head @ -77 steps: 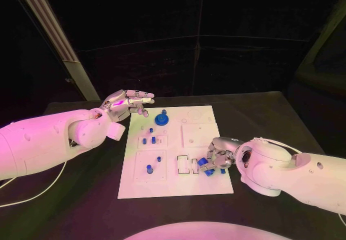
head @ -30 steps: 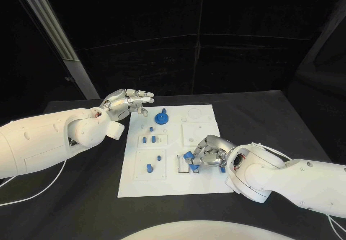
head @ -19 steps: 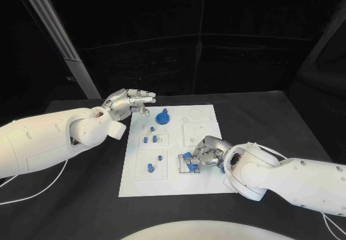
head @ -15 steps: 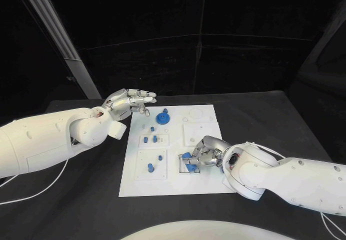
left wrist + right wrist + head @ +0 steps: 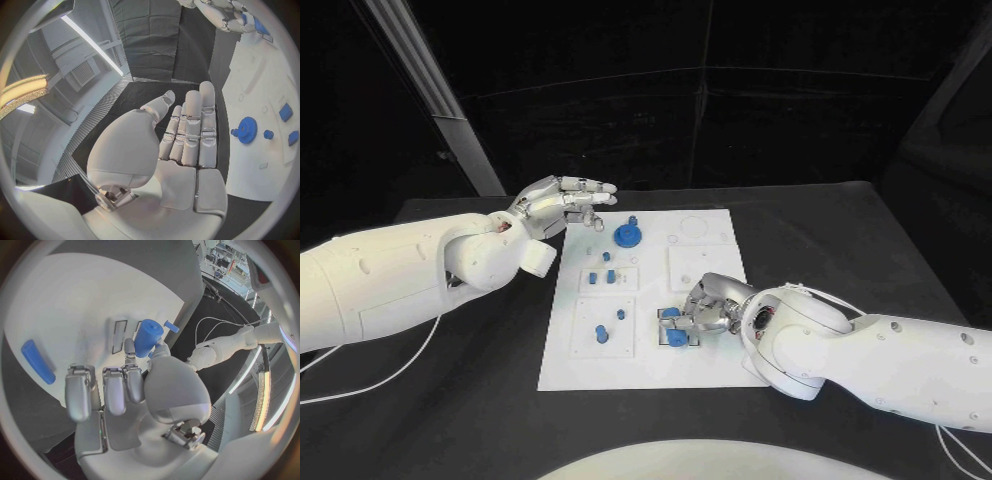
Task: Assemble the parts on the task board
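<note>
At the left of the scene, the left silver many-fingered hand (image 5: 564, 203) hovered above the black table (image 5: 834, 230), just off the far-left corner of the white rectangular task board (image 5: 708, 368). It held nothing; in its wrist view the left hand's fingers (image 5: 190, 131) lay straight and close together, with the thumb set a little apart.

On the far part of the board, just right of that hand, sat a blue toothed gear part (image 5: 627, 236) with a small knob standing from it. Nearer, in the board's left column, a few small blue peg parts (image 5: 599, 275) stood in a raised white square, and two more small blue pieces (image 5: 602, 334) lay in the square nearer still. In the left wrist view the gear (image 5: 247, 130) showed flat on the white plate, with small blue pieces (image 5: 285, 112) beside it.

Toward the right, the right silver many-fingered hand (image 5: 700, 312) was down on the near middle of the board, pinching a blue cylindrical part (image 5: 676, 336) between thumb and a finger over the rectangular slots (image 5: 669, 328) there. The right wrist view showed the cylinder (image 5: 146, 337) held at the fingertips beside a narrow slot (image 5: 119, 336); whether it touched the board could not be told. A long blue bar part (image 5: 36, 368) lay flat on the board, apart from the hand.
</note>
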`<state>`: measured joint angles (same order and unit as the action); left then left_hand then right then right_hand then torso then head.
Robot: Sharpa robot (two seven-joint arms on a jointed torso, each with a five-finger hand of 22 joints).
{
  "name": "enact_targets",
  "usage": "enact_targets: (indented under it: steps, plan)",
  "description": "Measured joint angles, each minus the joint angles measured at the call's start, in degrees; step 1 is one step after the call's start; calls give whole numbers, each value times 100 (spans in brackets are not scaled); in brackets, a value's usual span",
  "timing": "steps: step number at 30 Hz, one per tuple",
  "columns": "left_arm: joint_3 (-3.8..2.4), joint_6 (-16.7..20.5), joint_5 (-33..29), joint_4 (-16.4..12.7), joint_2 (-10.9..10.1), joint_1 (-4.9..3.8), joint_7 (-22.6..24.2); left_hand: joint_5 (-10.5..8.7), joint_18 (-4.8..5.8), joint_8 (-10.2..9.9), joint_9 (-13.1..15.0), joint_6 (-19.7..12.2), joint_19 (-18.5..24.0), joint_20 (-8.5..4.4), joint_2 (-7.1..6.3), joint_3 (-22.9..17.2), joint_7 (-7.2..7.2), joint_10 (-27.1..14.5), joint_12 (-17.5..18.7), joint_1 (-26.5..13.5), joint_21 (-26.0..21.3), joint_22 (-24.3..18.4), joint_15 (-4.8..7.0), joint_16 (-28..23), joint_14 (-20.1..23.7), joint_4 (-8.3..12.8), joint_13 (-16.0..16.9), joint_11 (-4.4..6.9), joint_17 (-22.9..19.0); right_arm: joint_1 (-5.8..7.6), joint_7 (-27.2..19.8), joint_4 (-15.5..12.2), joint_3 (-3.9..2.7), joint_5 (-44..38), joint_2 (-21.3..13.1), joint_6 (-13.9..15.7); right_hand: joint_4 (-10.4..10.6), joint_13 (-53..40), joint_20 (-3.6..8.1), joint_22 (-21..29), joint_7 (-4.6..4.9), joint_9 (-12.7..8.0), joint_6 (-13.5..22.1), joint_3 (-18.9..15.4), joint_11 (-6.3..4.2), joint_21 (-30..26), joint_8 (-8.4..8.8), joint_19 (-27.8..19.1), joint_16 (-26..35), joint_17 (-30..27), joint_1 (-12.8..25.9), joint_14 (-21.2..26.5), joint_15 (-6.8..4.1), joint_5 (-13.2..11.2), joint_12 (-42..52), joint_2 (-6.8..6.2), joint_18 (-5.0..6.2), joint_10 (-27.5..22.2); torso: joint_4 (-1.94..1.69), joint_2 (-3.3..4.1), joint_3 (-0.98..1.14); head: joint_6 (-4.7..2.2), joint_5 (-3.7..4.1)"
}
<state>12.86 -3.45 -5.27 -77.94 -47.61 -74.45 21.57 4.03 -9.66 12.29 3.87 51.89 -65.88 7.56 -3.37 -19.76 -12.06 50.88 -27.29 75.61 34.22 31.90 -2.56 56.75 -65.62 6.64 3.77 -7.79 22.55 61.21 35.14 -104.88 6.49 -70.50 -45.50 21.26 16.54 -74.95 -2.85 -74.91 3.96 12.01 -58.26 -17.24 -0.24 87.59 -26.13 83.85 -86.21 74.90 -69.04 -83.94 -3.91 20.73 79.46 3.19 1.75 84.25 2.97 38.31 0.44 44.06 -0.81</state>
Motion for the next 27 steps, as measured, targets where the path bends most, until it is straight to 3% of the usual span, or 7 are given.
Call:
enact_targets:
  steps: [3, 6, 11, 14, 17, 23, 27]
  plan:
    - [0, 0, 0, 0, 0, 0, 0, 0, 0, 0, 0, 0, 0, 0, 0, 0, 0, 0, 0, 0, 0, -3, 0, 0, 0, 0, 0, 0, 0, -1, 8, 1, 0, -21, 5, -21, -31, -6, 21, 0, -2, 47, -1, -86, -11, 0, 0, 21, 0, 0, 207, 0, 0, -349, -11, 65, 0, -12, 3, -2, 2, 3, -5]
    - [0, 0, 0, -1, 0, 0, 0, 0, 0, 0, 0, 0, 0, 0, 0, 0, 0, 0, 0, 0, 0, -3, 0, 0, 0, 0, 0, 0, 0, -1, 22, 8, -1, -54, 6, -35, 13, -3, 21, 0, -22, 98, 19, -202, -20, 0, 0, 21, 0, 0, 499, 0, 0, -1017, -58, 75, 0, -21, 5, -3, 2, -1, -5]
    - [0, 0, 1, -1, -1, 0, -1, 0, 0, 0, 0, 0, 0, 0, 0, 0, 0, 0, 0, 0, 0, -3, 0, 0, 0, 0, 0, 0, 0, -1, 56, 20, -1, -127, 5, -44, 28, -3, 21, 0, 11, 171, 90, -163, -19, -41, 0, 21, 47, 0, 997, 0, 0, -1665, -182, -106, 0, -21, 6, -3, 2, -8, -2]
    - [0, 0, 1, -1, -2, 0, -1, 0, 0, 0, 0, 0, 0, 0, 0, 0, 0, 0, 0, 0, 0, -3, 0, 0, 0, 0, 0, 0, 0, -1, 65, 20, -1, -162, 2, -44, 31, -3, 21, 0, 0, 201, 118, 12, -19, -41, 0, 21, 47, 0, 1171, 0, 0, -1727, -227, -282, 0, -21, 6, -3, 2, -12, 0]
    - [0, 0, 1, -1, -3, 0, -1, 0, 0, 0, 0, 0, 0, 0, 0, 0, 0, 0, 0, 0, 0, -2, 0, 0, 0, 0, 0, 0, 1, -1, 65, -4, -1, -196, -19, -44, 20, -3, 21, 0, 21, 217, 138, 131, -19, -41, 1, 21, 68, 0, 1183, 0, 0, -1726, -250, -295, 0, -21, 5, -3, 2, -12, 1]
    - [0, 0, 1, 5, -4, 0, -2, 0, 0, 0, 0, 0, 0, 0, 0, 0, 0, 0, 0, 0, 0, -2, 0, 0, 0, 0, 0, 0, 1, -1, -30, -113, -1, -240, -130, -53, -332, -3, 21, 0, 21, 300, 138, 422, -19, -41, -27, 21, 68, 4, 281, 0, 0, -1197, -254, -223, 0, -21, 6, -3, 7, -5, 2]
    - [0, 0, 1, 12, -5, 0, -2, 0, 0, 0, 0, 0, 0, 0, 0, 0, 0, 0, 0, 0, 0, -2, 0, 0, 0, 0, 0, 0, 1, -1, -138, -183, -6, -259, -178, -93, -594, -12, 21, 0, 21, 339, 138, 481, -18, -41, -39, 21, 68, 4, -151, 0, 1, -1129, -254, -204, 0, -22, 5, -3, 9, 1, 2]
